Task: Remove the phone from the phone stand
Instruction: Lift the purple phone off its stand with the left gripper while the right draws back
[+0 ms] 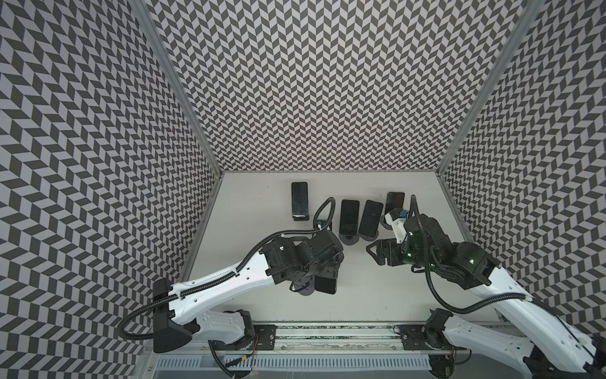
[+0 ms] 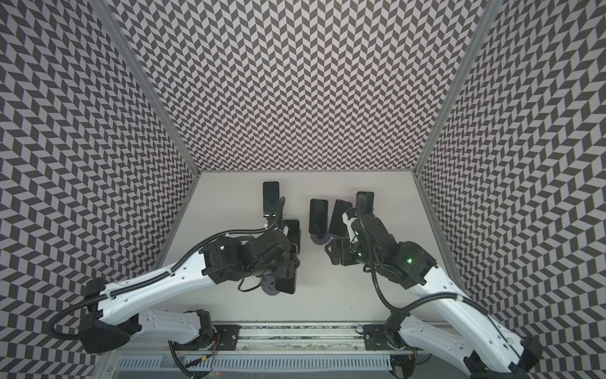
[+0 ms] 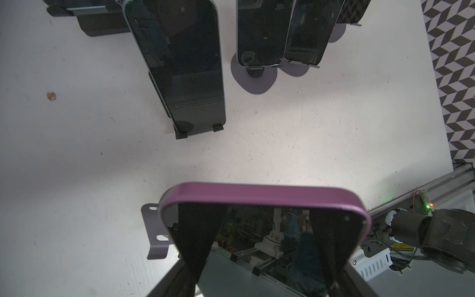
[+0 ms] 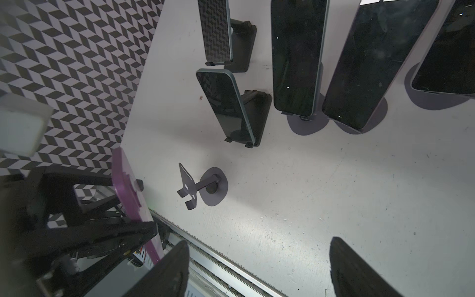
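The purple-rimmed, dark-screened phone (image 3: 264,203) is off its grey sheet-metal stand with a round base (image 4: 203,186) and hangs just beside it, near the front rail of the white table (image 1: 377,295). The left gripper (image 3: 259,257) is clamped on the phone, wrist bent down. Bare tabletop lies between the arms, and other dark phones on stands (image 1: 349,216) crowd the back. The right gripper (image 4: 259,270) points toward the middle, jaws apart and empty.
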Robot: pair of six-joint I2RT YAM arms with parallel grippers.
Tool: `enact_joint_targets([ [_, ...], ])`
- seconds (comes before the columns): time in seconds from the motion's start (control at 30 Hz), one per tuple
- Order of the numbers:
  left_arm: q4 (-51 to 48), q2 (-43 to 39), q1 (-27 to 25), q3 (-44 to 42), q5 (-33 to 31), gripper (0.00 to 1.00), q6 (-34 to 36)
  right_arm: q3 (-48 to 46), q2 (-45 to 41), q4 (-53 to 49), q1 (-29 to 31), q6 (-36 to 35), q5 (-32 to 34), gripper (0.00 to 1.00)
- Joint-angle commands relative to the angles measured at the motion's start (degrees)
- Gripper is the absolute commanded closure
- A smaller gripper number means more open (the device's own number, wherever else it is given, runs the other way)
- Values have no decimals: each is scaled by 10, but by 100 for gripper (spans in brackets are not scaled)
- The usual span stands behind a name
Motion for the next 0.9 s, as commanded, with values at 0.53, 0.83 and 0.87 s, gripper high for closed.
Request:
enact_joint_targets([
  [0.53, 63, 203, -38, 119, 40, 40, -90, 30, -110, -172, 1, 39, 93, 9],
  [0.83, 60, 286, -54, 160, 55, 40, -122, 17, -151, -205, 1, -4, 93, 7],
  [0.87, 62, 294, -56, 164, 58, 40, -127, 16, -156, -205, 1, -8, 90, 8],
])
